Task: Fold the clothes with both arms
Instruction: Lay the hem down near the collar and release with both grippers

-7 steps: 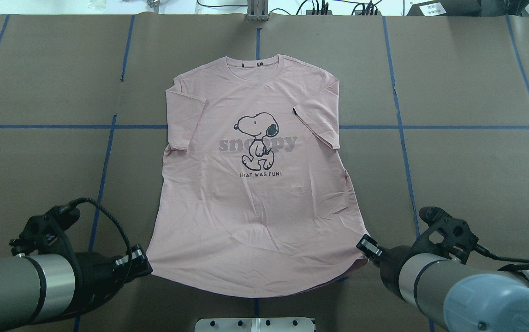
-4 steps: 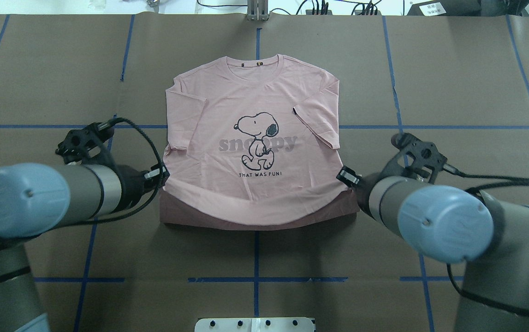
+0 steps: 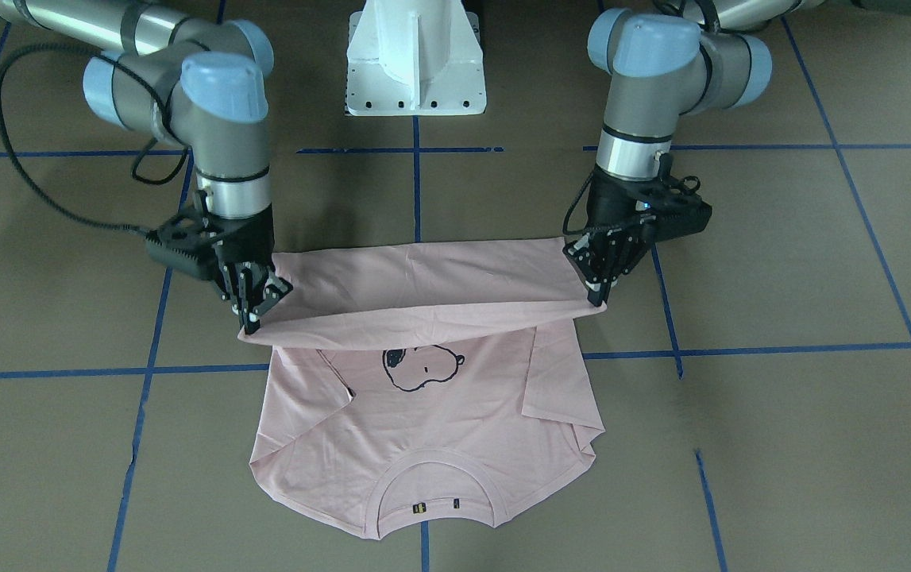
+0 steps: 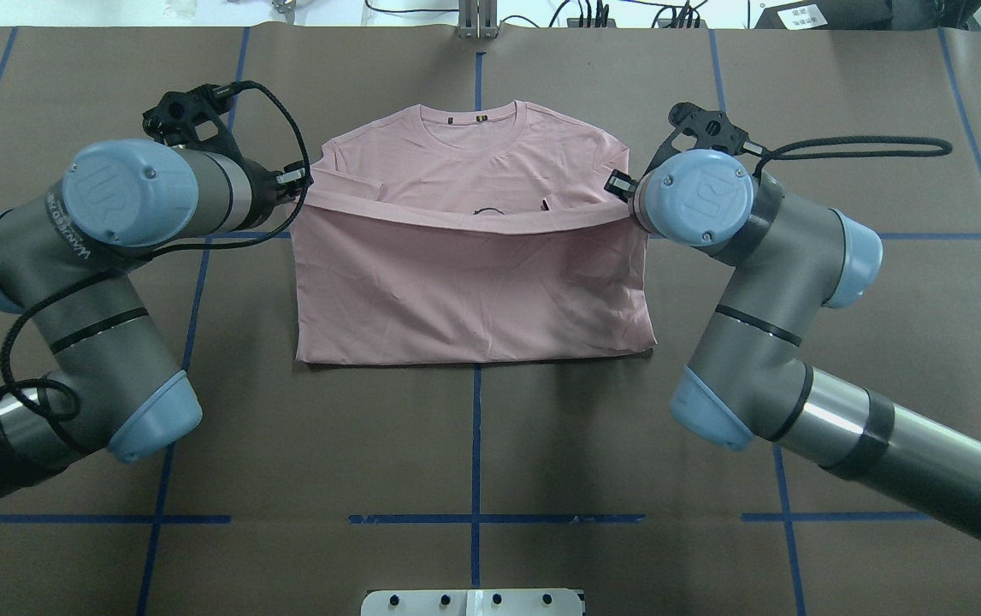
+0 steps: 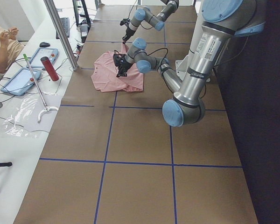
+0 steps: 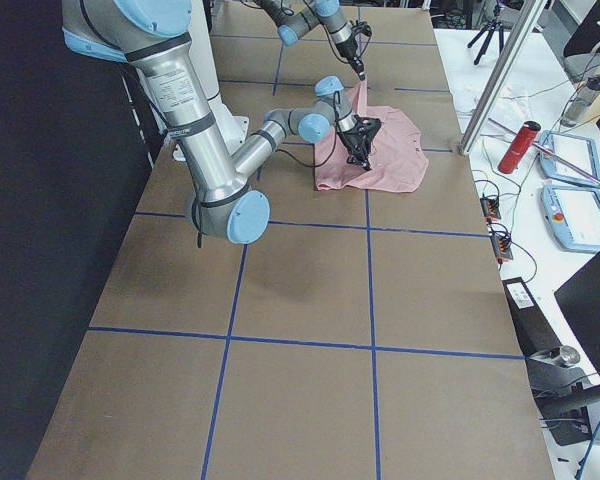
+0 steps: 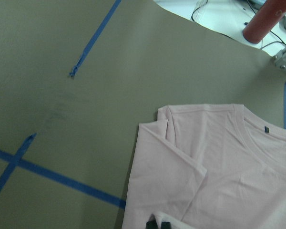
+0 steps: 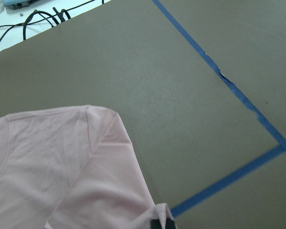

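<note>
From my station, the table [image 4: 841,128] fills the overhead view, covered in brown paper with a grid of blue tape lines. The left arm [image 4: 97,257] and the right arm [image 4: 764,257] both reach out over it. Each light-blue joint cap that faces the overhead camera carries a UR logo, and I make out "UNIVERSAL ROBOTS" along the left arm's grey housing.

The pale pink T-shirt [image 4: 473,291] lies at the middle of the table with its neck pointing away from the robot's base. Its lower half is doubled over the chest, and the hem is stretched in a raised line from one side to the other.

The left gripper [image 3: 600,292] is clenched on one hem corner and the right gripper [image 3: 251,316] on the other, both held just above the sleeves.

From the front camera only the head of the cartoon dog print [image 3: 422,367] shows under the lifted hem. The lettering is covered by the fold.

Inside the ribbed neck sits a small dark neck tag [image 3: 419,506] with yellow marks, too small for me to read.
</note>
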Controlling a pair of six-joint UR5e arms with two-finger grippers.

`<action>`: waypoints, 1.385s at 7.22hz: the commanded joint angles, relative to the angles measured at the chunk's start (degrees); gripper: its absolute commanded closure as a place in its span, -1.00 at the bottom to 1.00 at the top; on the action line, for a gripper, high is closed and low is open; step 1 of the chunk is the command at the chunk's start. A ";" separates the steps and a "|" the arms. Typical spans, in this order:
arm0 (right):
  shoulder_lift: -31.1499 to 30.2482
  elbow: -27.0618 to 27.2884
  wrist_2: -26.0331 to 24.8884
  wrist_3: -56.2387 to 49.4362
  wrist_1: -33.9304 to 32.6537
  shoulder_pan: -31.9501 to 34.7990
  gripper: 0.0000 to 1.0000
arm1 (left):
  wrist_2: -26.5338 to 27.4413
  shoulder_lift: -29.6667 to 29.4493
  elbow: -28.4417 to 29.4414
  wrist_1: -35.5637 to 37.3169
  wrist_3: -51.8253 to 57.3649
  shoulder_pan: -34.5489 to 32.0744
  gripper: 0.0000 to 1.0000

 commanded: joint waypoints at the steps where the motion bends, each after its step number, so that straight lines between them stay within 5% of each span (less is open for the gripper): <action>1: 7.68 -12.83 1.13 -1.71 2.44 2.93 1.00 | 0.11 -5.09 9.60 -2.97 7.69 -2.04 1.00; 5: 11.57 -23.75 1.22 -1.80 10.34 4.07 1.00 | 0.28 -10.99 30.26 -19.14 6.57 -2.04 1.00; 10: 12.36 -24.72 3.32 -2.59 10.44 6.28 1.00 | 0.28 -11.88 31.00 -20.99 6.93 -2.31 1.00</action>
